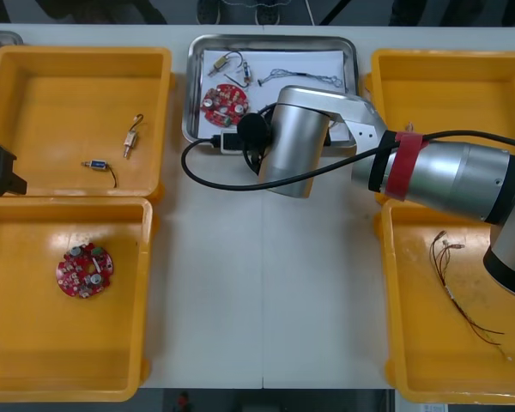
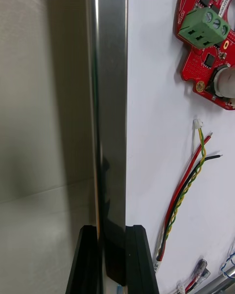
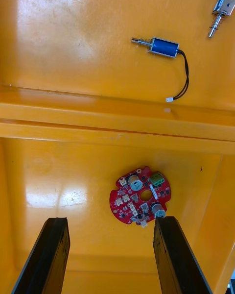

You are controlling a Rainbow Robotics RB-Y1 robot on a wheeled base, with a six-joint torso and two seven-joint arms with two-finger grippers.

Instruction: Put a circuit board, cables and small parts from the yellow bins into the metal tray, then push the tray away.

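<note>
A rectangular metal tray, shiny-rimmed and white inside, lies at the middle of the table's far edge, its long axis along that edge, holding a round red circuit board and a twisted red and yellow cable. The right gripper clamps the tray's near rim, one black finger each side. The left gripper hangs spread wide over the yellow bins at the table's left edge.
</note>
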